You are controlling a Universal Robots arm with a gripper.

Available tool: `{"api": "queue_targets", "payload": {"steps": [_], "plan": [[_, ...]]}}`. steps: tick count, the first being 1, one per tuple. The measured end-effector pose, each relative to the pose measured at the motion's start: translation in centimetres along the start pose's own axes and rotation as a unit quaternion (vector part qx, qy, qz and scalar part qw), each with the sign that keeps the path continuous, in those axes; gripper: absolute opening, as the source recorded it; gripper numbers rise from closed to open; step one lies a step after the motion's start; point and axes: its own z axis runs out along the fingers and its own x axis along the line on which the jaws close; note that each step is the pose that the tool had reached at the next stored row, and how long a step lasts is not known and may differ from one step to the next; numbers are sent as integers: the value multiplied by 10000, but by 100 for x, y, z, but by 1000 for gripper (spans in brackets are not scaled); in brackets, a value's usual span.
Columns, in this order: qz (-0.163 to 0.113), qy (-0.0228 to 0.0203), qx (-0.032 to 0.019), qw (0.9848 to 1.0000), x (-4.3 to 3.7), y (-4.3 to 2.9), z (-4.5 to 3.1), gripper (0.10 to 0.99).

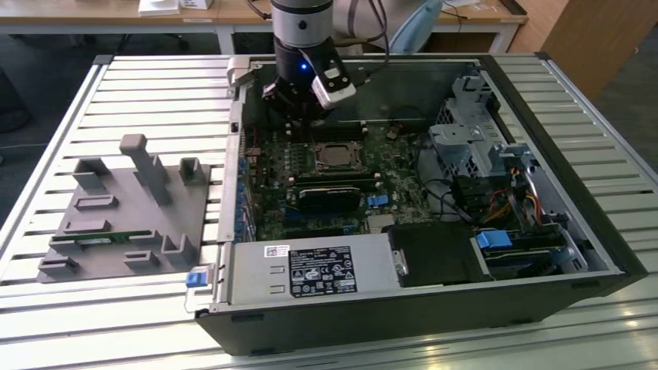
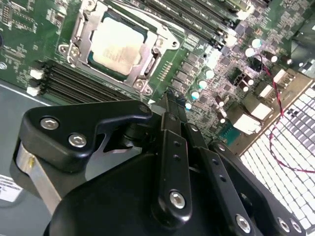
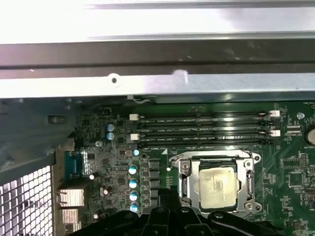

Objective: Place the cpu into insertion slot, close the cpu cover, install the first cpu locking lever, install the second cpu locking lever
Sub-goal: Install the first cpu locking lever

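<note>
The cpu [image 1: 334, 159] [image 2: 118, 44] [image 3: 218, 185] lies in its socket on the green motherboard [image 1: 308, 216] inside the open computer case. Its dull silver top shows in both wrist views. The cpu cover [image 2: 81, 29] [image 3: 184, 184] lies flat as a metal frame around it. Thin lever rods [image 2: 156, 55] run along the socket's edges. My black gripper [image 1: 298, 122] [image 2: 170, 101] [image 3: 170, 216] hangs above the board a short way from the socket, toward the case's far wall. It is shut, holds nothing and touches nothing.
A black card [image 1: 331, 193] sits beside the socket and memory slots [image 3: 202, 130] on its other side. A labelled power supply [image 1: 308, 270] fills the case's near corner. A drive cage [image 1: 468, 146] and cables stand toward the exterior view's right. A grey fixture block [image 1: 123, 208] lies outside the case.
</note>
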Motion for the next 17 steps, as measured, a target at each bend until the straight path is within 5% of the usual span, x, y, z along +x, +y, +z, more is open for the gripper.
{"api": "queue_targets", "payload": {"steps": [17], "plan": [[-51, 1, -2, 10000, 67, 127, -6, 106]]}}
